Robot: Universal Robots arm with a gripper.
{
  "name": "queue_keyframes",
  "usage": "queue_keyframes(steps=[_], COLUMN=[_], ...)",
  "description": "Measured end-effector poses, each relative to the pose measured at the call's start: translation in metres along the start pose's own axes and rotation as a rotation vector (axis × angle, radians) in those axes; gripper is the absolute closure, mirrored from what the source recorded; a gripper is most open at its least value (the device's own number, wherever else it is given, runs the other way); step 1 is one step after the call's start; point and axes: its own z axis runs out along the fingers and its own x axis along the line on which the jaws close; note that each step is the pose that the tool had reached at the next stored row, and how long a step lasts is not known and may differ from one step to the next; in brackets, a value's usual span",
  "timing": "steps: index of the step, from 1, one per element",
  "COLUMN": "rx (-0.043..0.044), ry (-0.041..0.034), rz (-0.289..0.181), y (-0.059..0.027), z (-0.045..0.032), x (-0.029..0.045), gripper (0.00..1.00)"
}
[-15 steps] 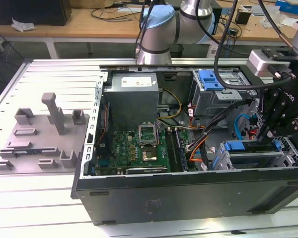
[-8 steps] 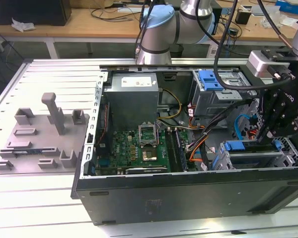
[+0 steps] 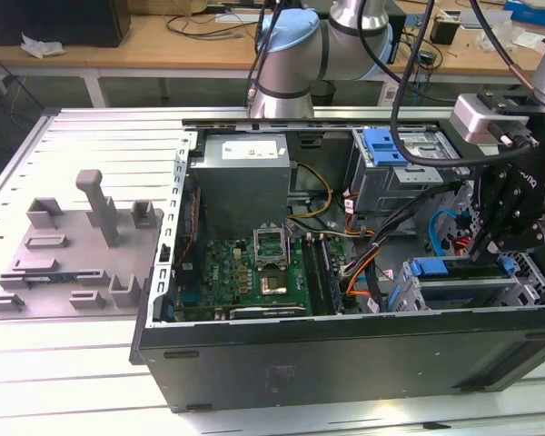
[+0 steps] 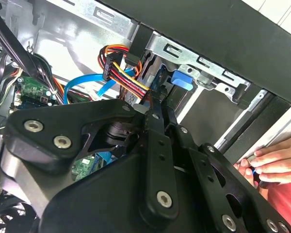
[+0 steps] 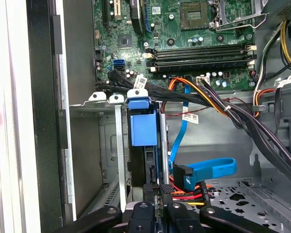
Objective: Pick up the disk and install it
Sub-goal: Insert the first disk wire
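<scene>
Evidently the disk [image 5: 144,145] is standing on edge in the drive cage [image 5: 114,145] at lower centre of the first wrist view, its long axis running straight up-frame from the end effector [image 5: 157,194], whose fingers are pinching the disk's near end.

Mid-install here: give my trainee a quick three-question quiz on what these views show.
1. True or false: the black disk in its blue plastic carrier sits in the metal drive cage.
2. In the second wrist view, what is by the black computer case's edge? A: a person's hand. B: a screwdriver. C: a loose screw.
3. Fill in: the flat data cable beside the cage is ___.
Key: 1 true; 2 A; 3 blue.
</scene>
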Motion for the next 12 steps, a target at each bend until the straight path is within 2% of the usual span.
queue_keyframes(steps=[10,12], rx=[0.0,-0.0002], ry=[-0.0003,-0.0006], rz=[0.0,0.0], y=[0.0001,0.0003], z=[-0.0001,-0.0031], x=[0.0,0.0003], gripper=[0.84,0.82])
